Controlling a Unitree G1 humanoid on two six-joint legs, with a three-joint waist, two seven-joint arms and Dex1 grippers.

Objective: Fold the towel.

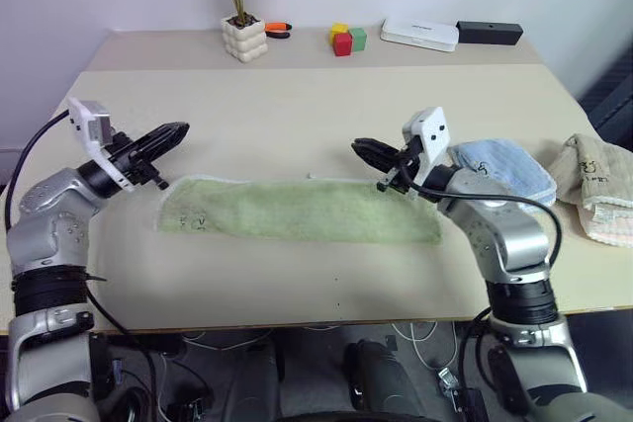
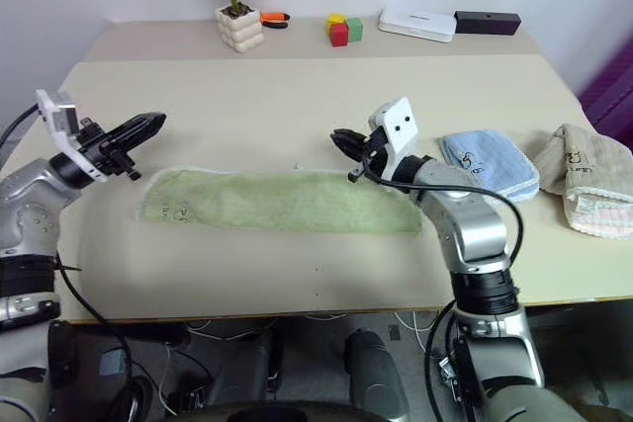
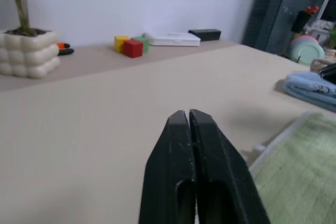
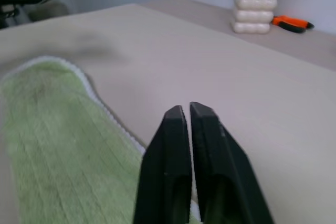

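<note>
**Both hands closed and empty above the towel strip**

The left hand hovers just past the towel's left end, fingers pressed together on nothing. The towel lies flat on the tabletop as a long narrow strip running left to right, its small dark mark near the left end. The right hand hangs over the strip's far right part, its fingers also closed and empty, with the white edging just below them. Right of it sit a blue towel and a beige towel.

A likely risk: with neither end gripped, any lift would leave the cloth behind. Another is that a pinch taking only one layer could let the strip unfold, and uneven grips would skew the next fold.
</note>
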